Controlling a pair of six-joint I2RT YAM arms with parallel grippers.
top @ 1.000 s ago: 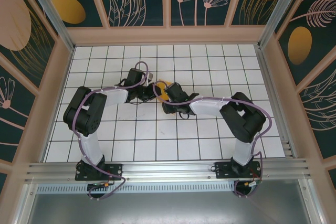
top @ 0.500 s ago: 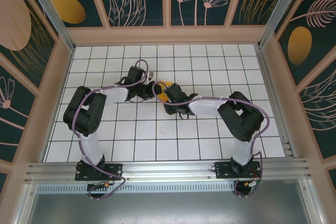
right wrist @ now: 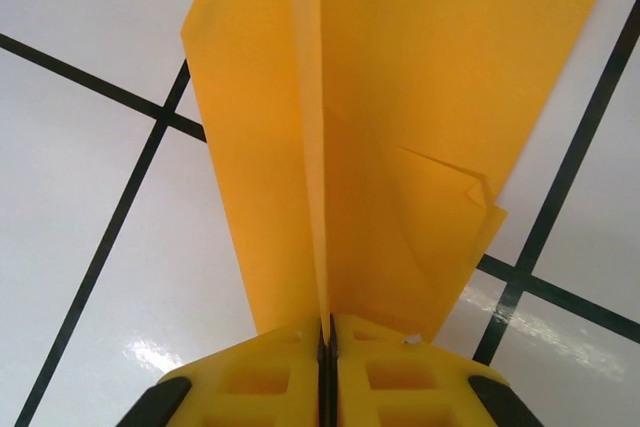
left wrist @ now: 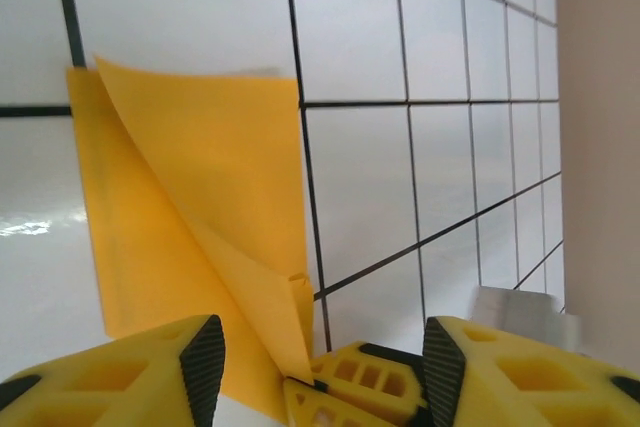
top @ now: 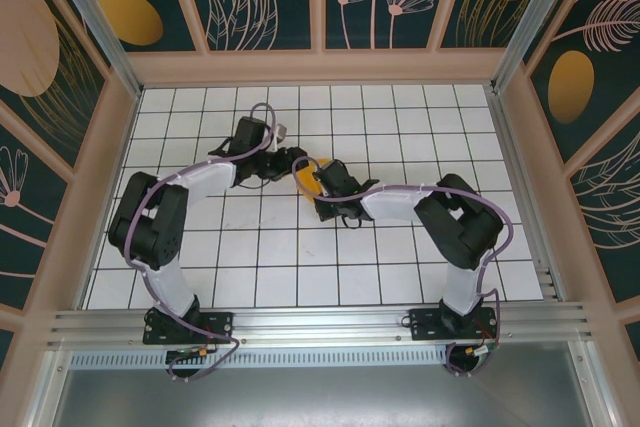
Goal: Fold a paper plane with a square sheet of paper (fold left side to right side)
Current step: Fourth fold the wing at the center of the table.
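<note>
i see the right gripper [right wrist: 325, 332] clenched on the near edge of the orange-yellow sheet of paper [right wrist: 400, 97], its yellow fingers pressed together with the folded layers pinched between them. the left gripper [left wrist: 315, 347] is released, jaws apart and grasping nothing, and the paper lies just beyond its fingertips. from above, the sheet sits on the white grid table [top: 400, 117] near its middle, between the two grippers, one layer folded over another.
</note>
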